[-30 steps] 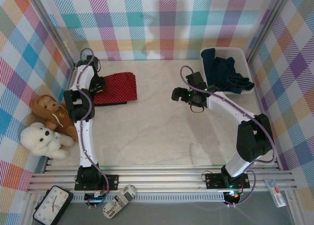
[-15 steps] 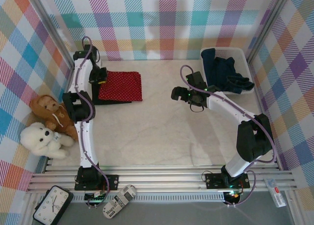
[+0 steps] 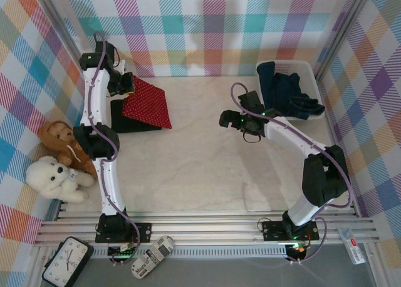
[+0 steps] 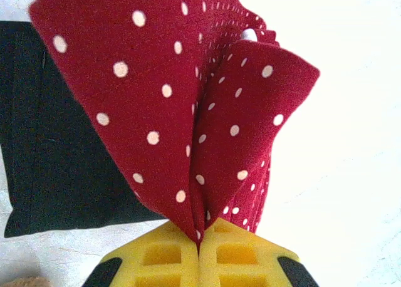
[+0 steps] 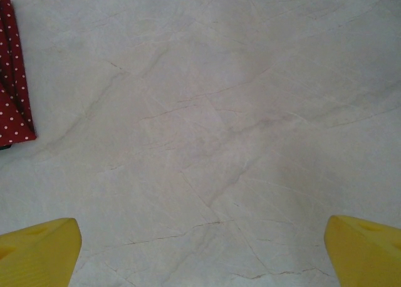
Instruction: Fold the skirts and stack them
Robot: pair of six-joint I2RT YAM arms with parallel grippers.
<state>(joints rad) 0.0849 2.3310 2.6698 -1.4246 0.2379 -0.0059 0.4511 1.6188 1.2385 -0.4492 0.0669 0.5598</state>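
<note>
My left gripper [image 3: 127,86] [image 4: 200,242] is shut on a pinched corner of the red skirt with white dots [image 3: 148,105] [image 4: 188,105]. It holds that corner up at the far left, and the cloth hangs in folds. The rest of the red skirt lies partly over the folded black skirt [image 3: 130,124] [image 4: 44,143] on the table. My right gripper [image 3: 227,120] [image 5: 200,252] hovers open over bare table near the middle, with nothing between its fingers. An edge of the red skirt [image 5: 14,93] shows at the left of the right wrist view. Dark blue denim skirts [image 3: 287,93] lie heaped in the basket.
The white mesh basket [image 3: 311,68] stands at the far right corner. A brown teddy bear [image 3: 61,144] and a white one [image 3: 55,177] sit off the table's left edge. Checked walls close in the back and both sides. A clock [image 3: 66,262] lies in front of the left arm's base.
My left gripper has moved back toward the far wall and risen, pulling the red skirt's corner up. The skirt went from lying flat to hanging skewed over the black one. The right arm is still.
</note>
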